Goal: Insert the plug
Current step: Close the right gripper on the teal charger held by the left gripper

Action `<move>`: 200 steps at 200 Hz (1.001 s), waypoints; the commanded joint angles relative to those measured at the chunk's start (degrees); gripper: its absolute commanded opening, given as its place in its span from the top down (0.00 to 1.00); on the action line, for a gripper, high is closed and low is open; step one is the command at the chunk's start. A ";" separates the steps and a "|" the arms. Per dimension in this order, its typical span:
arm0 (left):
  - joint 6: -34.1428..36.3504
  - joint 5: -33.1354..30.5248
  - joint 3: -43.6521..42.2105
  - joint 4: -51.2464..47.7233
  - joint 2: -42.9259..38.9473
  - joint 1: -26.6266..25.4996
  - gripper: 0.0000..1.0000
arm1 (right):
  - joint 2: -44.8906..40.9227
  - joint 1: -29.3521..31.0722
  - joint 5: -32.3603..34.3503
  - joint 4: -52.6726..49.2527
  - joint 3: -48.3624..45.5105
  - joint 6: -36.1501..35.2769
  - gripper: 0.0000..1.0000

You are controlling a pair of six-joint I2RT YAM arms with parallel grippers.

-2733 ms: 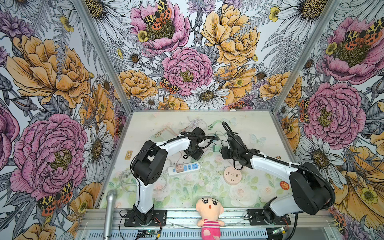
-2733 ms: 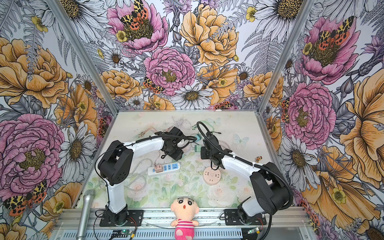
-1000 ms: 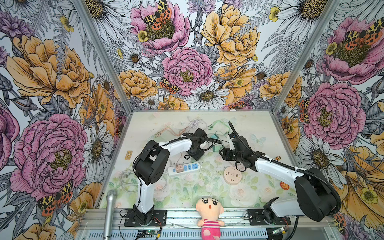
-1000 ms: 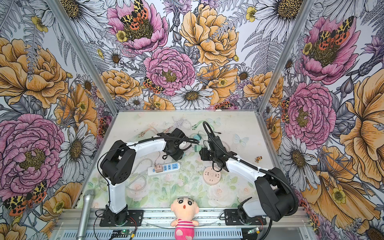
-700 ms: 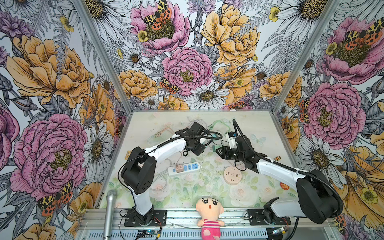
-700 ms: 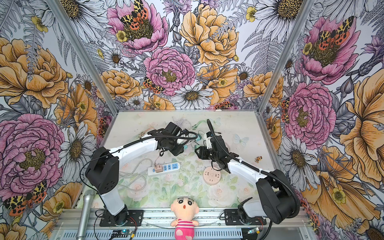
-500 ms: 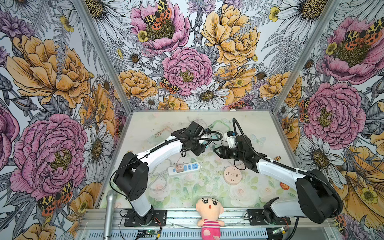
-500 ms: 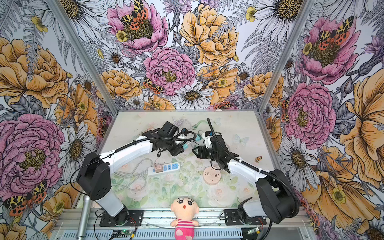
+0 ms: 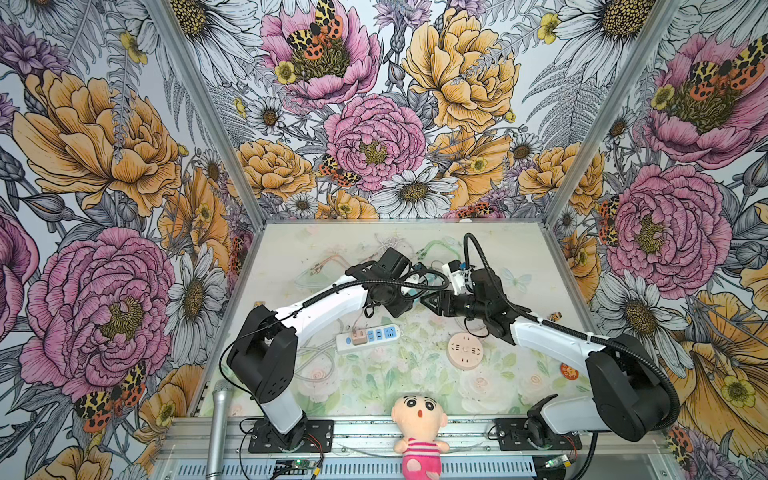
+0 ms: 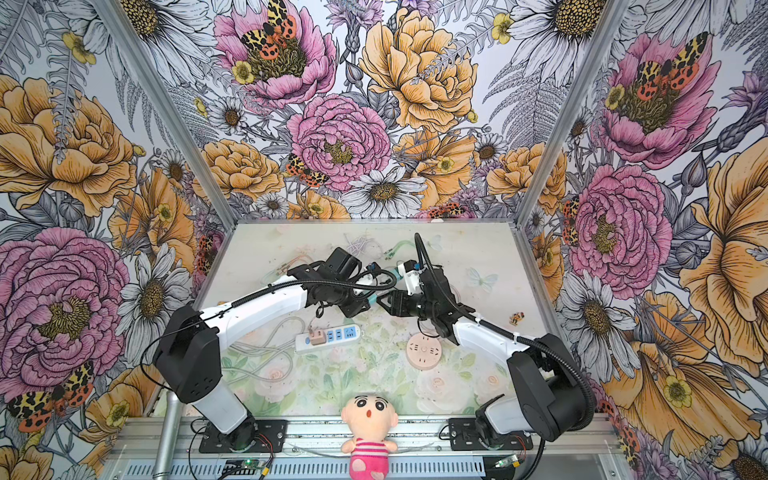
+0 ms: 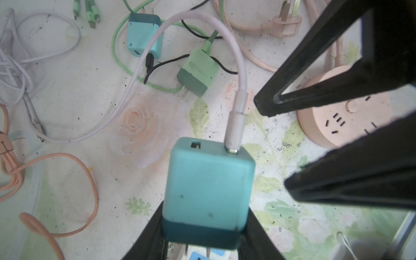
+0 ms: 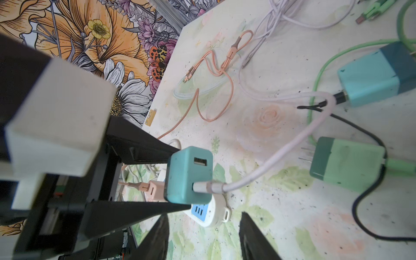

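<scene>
Above the floral table (image 9: pixel 519 249), left gripper (image 11: pixel 206 216) pinches the teal charger (image 11: pixel 208 180), prongs (image 11: pixel 208 250) facing the power strip; right gripper (image 12: pixel 203 216) gapes empty.

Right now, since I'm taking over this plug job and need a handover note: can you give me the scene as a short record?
left hand: shut on charger
charger: teal, prongs bare, not in strip
cable: lilac, plugged into charger
right hand: open, empty, near charger
strip: lying flat, pink plug in one socket
</scene>
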 commanded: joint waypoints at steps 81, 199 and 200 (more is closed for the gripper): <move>2.24 -0.83 -1.42 1.09 -4.15 -4.07 0.68 | 4.04 -0.15 -3.68 6.12 2.17 3.73 0.49; 0.35 -7.24 0.41 6.07 -2.90 -3.90 0.58 | 5.72 -0.10 -5.17 -1.37 4.02 2.08 0.88; 0.32 -7.32 0.41 6.09 -2.86 -3.90 0.57 | 5.72 -0.13 -5.17 -1.44 4.07 2.08 0.88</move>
